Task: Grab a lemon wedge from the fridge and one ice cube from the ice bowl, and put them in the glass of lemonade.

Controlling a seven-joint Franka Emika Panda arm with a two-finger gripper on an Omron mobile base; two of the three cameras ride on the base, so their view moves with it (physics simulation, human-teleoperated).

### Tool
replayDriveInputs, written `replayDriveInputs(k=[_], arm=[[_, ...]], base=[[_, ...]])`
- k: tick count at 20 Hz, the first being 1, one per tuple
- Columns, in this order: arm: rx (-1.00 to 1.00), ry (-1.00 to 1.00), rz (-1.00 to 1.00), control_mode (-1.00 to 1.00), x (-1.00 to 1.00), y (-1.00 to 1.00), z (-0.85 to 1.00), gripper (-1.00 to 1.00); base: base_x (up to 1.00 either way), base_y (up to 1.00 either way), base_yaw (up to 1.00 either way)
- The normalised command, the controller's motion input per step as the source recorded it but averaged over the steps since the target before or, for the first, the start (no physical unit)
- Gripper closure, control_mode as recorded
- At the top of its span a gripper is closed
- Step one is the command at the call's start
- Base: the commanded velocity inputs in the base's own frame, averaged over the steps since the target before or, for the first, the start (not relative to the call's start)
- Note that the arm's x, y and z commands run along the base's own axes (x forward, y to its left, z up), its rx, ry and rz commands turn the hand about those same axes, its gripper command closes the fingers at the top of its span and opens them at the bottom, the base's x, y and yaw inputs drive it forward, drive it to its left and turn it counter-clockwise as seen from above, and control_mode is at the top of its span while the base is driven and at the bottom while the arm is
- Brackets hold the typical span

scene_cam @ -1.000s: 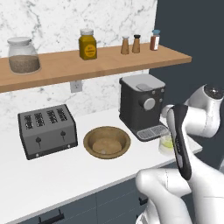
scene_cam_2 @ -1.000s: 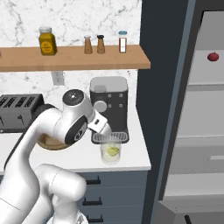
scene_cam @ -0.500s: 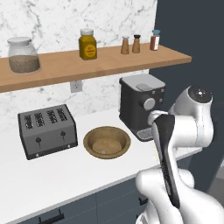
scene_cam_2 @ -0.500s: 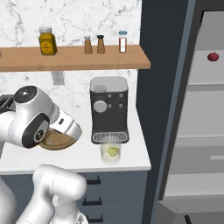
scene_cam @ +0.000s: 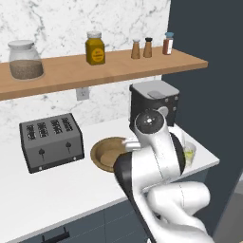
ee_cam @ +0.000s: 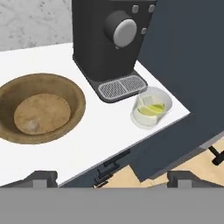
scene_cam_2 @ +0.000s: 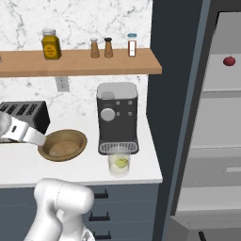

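The hand view looks down on the counter, where my gripper [ee_cam: 113,179] is open, its fingertips [ee_cam: 42,178] far apart with nothing between them. Beyond them lies the brown wooden ice bowl [ee_cam: 74,94] [scene_cam_2: 75,139] [scene_cam: 100,149]; a faint pale lump rests on its floor. The glass of lemonade [ee_cam: 151,109] [scene_cam_2: 119,163] [scene_cam: 190,154] stands in front of the coffee machine's drip tray. Inside it floats a yellow-green lemon wedge [ee_cam: 153,109] [scene_cam_2: 121,162], with a pale squarish piece beside it. The fridge [scene_cam_2: 221,150] stands open at the right, showing grey shelves.
A black coffee machine [scene_cam_2: 117,115] [ee_cam: 109,39] stands behind the glass and a toaster [scene_cam: 51,141] sits left of the bowl. Jars and shakers line the wooden shelf [scene_cam_2: 80,61]. A small dark red fruit [scene_cam_2: 229,61] lies on an upper fridge shelf. The counter edge runs just past the glass.
The arm has swung away from the glass, back and to the left across the front of the counter. Glass, bowl and appliances have stayed where they were.
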Motion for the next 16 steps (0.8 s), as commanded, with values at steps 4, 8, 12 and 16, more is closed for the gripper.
replayDriveInputs(k=[4, 8, 12, 16], arm=[[-0.35, 0.00, 0.01, -1.00, -0.15, 0.99, 0.00, -1.00], [-0.36, 0.00, 0.01, -1.00, -0.08, 0.99, -0.19, -1.00], [-0.14, 0.00, 0.00, -1.00, 0.00, 0.47, -0.24, -1.00], [0.00, 0.00, 0.00, -1.00, 0.00, 0.00, 0.00, -1.00]], base=[[0.00, 0.00, 0.00], [0.00, 0.00, 0.00], [0.00, 0.00, 0.00], [0.00, 0.00, 0.00]])
